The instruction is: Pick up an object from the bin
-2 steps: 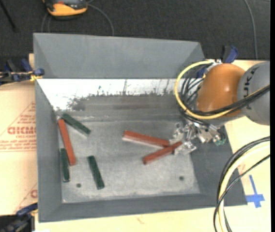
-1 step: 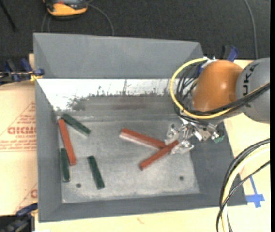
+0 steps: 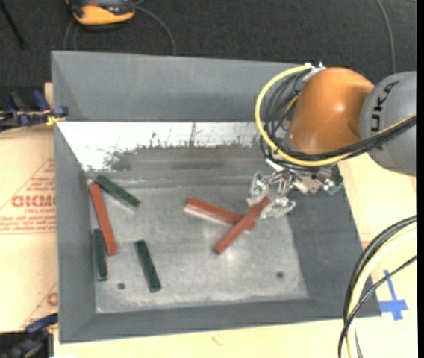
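- Grey metal bin (image 3: 72, 200): sloped walls, a flat floor that is scuffed and speckled, and 6 loose sticks lying on it.
- The arm comes in over the right wall, with its rounded orange cover (image 3: 324, 118) glossy and ringed by yellow and black cables.
- Gripper (image 3: 274, 195) is down low near the right wall, towards the back. It's a cluster of bright metal, and how far the claw is open I cannot tell, nor whether it has hold of anything.
- Right at it is a red stick (image 3: 234, 233), a straight, slim bar with a matte finish. Its long axis runs diagonally, with one end at the gripper and the other pointing to the bin's front-left corner.
- That bar crosses over the end of a second red stick (image 3: 206, 210), which lies mid-floor, nearly parallel to the back wall.
- A third red stick (image 3: 103, 218) lies along the left wall.
- 3 dark green sticks, shorter, sit on the left side: 1 at the back (image 3: 119, 192), 1 by the left wall (image 3: 100, 254), 1 nearer the front (image 3: 148, 266).
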You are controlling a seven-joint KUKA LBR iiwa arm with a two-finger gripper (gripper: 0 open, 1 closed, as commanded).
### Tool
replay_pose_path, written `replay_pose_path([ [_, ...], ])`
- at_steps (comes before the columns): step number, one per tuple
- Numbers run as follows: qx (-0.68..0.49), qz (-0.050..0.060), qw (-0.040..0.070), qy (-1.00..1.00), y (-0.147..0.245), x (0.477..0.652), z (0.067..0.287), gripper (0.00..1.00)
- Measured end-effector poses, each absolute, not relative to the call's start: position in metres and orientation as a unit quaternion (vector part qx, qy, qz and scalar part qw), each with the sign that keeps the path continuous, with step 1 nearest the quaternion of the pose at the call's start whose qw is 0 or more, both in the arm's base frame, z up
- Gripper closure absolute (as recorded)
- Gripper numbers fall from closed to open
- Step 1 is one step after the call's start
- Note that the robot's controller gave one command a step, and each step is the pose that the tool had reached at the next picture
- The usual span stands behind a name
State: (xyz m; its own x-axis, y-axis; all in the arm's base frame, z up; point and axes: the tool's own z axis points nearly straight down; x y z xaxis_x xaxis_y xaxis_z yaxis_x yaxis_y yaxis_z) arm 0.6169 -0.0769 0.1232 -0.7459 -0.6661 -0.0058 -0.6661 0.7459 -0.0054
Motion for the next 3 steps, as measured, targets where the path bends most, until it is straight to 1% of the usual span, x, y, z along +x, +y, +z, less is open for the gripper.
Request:
replay_pose_path([
  [1,-0.275,0.0,0.002,0.962,-0.029,0.605,0.098,1.0],
  [2,-0.287,0.001,-0.001,0.958,-0.042,0.59,0.149,1.0],
  [3,-0.316,-0.003,0.007,0.949,-0.014,0.57,0.131,1.0],
])
